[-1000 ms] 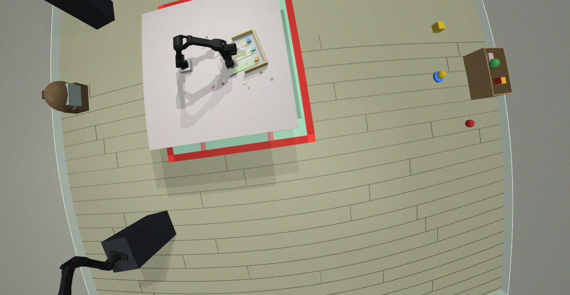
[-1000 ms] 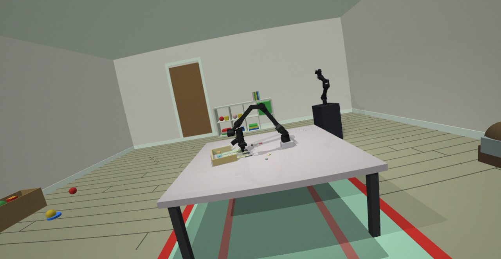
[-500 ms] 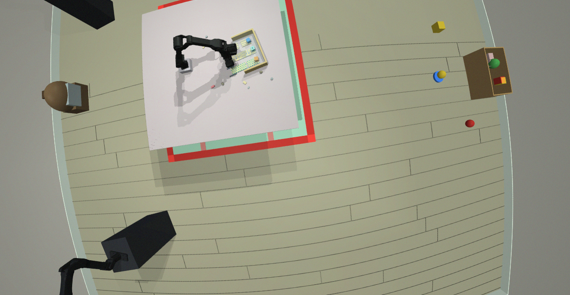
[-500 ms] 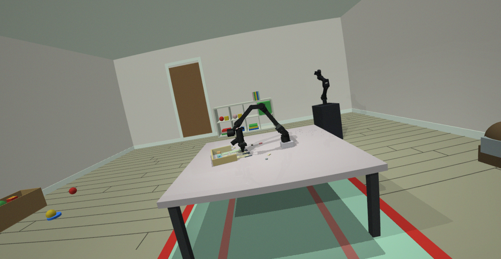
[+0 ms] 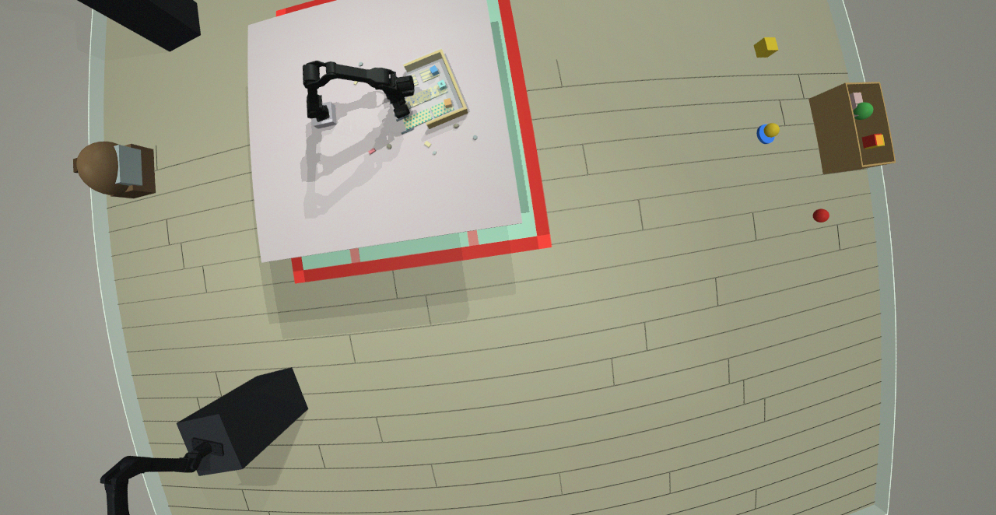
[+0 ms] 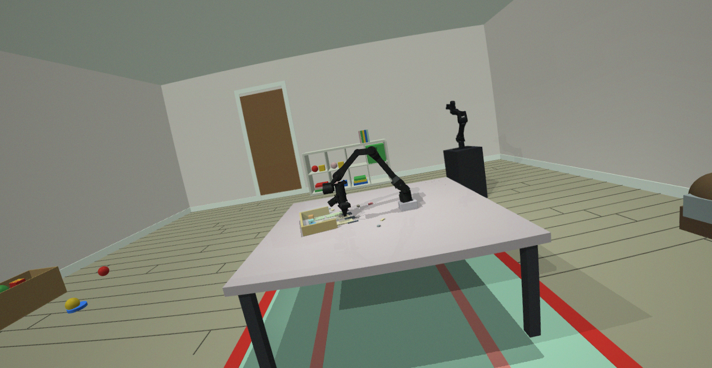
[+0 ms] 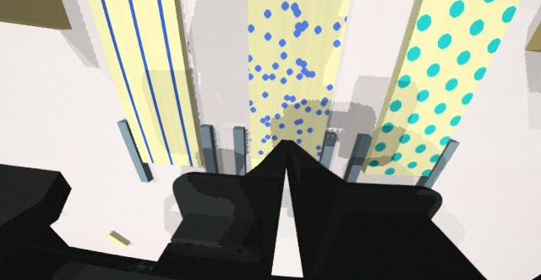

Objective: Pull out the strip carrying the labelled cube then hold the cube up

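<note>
Three pale yellow strips in the wrist view, counted left to right: a blue-lined strip (image 7: 139, 68), a blue-speckled strip (image 7: 296, 60), a teal-dotted strip (image 7: 439, 73). Far ends of all three cut off at the top edge, so impossible to tell there which is in one piece. Six short grey posts (image 7: 240, 150) at the strips' near ends, one on each side of each strip. One small yellow scrap (image 7: 117, 238) on the table (image 7: 51, 102) at near left.

One gripper (image 7: 286, 145), fingertips pressed together to a point over the near end of the blue-speckled strip; closed tight, with nothing visibly between the fingers. Contact with the strip hard to judge, the strip's near edge being hidden behind the black fingers.

From above, one tan open tray (image 5: 456, 87) right of the gripper (image 5: 401, 114), strips running from inside it out toward the arm. Three small cubes on the strips inside the tray: a blue cube (image 5: 433, 70) farthest, a teal cube (image 5: 441, 85) in the middle, an orange cube (image 5: 447, 103) nearest. Labels too small to read, so the labelled cube not identifiable. Several tiny bits scattered on the table near the tray, too small to name.
</note>
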`<state>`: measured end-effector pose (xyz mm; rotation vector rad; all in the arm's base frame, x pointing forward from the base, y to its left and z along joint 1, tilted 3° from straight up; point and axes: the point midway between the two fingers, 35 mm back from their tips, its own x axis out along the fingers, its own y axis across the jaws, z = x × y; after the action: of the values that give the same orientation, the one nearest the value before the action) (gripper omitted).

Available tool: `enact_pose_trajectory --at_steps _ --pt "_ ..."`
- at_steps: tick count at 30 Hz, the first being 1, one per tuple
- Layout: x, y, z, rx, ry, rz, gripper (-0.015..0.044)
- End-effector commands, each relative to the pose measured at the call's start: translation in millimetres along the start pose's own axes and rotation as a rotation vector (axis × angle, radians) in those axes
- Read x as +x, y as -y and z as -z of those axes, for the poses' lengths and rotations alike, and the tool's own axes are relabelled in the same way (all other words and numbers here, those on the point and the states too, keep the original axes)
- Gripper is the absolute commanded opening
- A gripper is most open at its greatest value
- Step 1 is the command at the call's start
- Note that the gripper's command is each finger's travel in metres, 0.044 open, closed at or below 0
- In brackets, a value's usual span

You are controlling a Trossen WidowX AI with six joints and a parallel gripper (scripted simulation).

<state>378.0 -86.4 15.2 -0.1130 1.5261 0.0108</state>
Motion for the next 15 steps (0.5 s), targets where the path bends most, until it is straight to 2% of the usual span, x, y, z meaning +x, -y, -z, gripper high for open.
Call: enact_pose_trajectory --at_steps 1,15 --pt "2 0 4 -0.003 -0.002 -0.003 0.0000" --pt "3 0 26 -0.004 -0.003 -0.003 0.0000"
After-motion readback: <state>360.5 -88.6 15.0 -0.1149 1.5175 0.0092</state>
